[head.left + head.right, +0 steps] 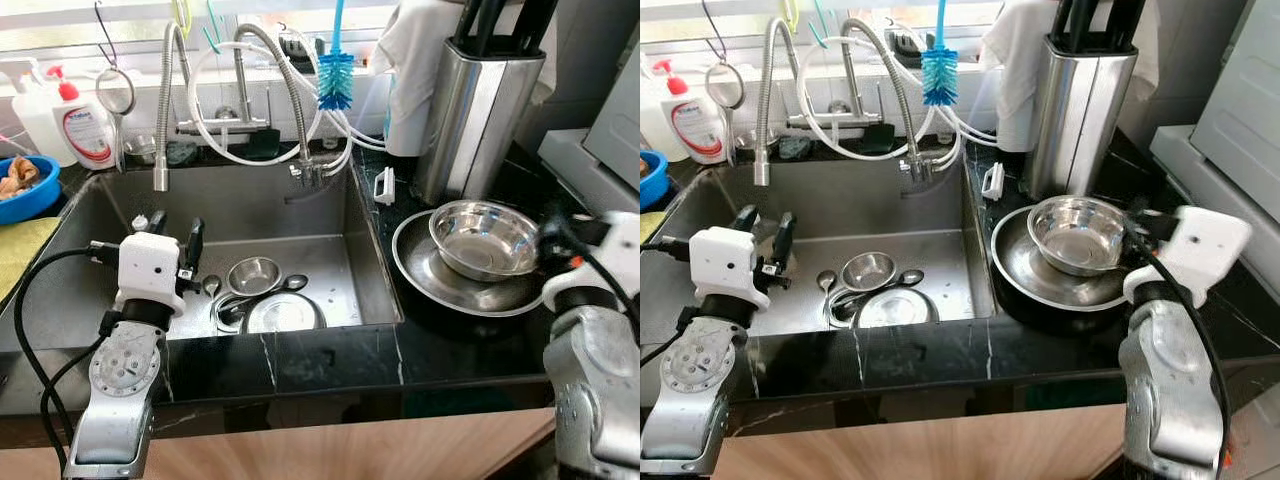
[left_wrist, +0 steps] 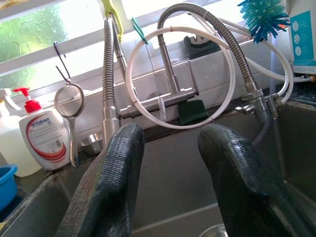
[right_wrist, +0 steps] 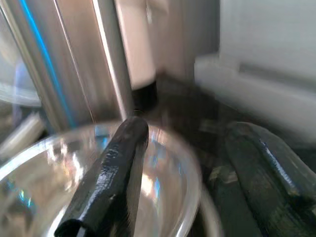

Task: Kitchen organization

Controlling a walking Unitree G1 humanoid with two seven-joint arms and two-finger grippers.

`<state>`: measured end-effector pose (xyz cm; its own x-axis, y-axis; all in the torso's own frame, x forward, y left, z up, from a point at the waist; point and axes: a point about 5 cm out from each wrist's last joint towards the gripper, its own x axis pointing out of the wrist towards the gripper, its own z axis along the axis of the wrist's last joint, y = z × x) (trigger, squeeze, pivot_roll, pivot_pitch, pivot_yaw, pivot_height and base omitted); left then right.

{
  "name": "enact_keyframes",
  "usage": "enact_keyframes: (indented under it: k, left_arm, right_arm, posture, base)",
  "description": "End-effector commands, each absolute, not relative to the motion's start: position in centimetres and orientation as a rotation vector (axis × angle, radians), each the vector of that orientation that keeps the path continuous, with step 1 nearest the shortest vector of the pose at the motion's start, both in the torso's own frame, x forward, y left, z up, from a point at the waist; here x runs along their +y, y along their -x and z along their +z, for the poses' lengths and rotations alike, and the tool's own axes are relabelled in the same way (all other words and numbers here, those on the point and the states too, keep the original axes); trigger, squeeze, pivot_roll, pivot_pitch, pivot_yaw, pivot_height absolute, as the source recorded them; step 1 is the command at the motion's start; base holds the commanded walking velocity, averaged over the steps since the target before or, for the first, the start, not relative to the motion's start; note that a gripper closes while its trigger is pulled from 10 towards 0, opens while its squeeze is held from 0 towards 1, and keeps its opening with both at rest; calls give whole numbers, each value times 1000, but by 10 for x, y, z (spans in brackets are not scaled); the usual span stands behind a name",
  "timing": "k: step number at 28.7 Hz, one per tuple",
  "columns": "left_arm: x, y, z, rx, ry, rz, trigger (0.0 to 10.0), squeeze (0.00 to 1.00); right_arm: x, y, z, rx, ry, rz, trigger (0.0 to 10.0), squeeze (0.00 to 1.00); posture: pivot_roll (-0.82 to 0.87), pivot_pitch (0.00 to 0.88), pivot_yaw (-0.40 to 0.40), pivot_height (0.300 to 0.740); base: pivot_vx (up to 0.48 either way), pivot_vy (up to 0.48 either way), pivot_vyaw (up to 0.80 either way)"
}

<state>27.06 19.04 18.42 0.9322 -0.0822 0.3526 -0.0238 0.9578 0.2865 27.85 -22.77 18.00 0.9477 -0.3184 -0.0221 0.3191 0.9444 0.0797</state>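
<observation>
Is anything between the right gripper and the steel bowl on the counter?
Nothing visible. The right gripper is already at the steel bowl, which sits in a larger steel plate. In the right wrist view one finger reaches over the rim, the other stays outside it.

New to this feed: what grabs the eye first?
The steel bowl nested in a wide steel plate on the black counter right of the sink, with the right claw open, straddling the bowl's rim. Next, the left claw, open, above the sink, where a small bowl and spoons lie.
</observation>
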Motion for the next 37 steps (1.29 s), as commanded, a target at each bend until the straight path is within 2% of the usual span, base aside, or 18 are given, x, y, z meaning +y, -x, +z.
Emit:
enact_keyframes:
  k: [1,8,20,37]
  left_arm:
    - [188,-272,184,-368,-293,-49,10000,0]
    - [191,-270,182,-357,-300,-52,10000,0]
    - [191,-271,185,-363,-302,-52,10000,0]
    - [196,-268,188,-366,-320,-42,10000,0]
  right_arm:
    - [-223,-285,184,23,-111,-307,10000,0]
    - [-217,-298,201,26,-154,-292,10000,0]
    - [-233,-290,220,-34,-296,-414,10000,0]
    - [-228,-291,212,59,-380,-390,10000,0]
  posture:
    - [0,27,30,740]
    - [3,32,29,740]
    - [1,38,34,740]
    - [24,32,29,740]
  base:
    - [0,0,0]
    - [0,0,0]
    - [0,0,0]
    - [0,0,0]
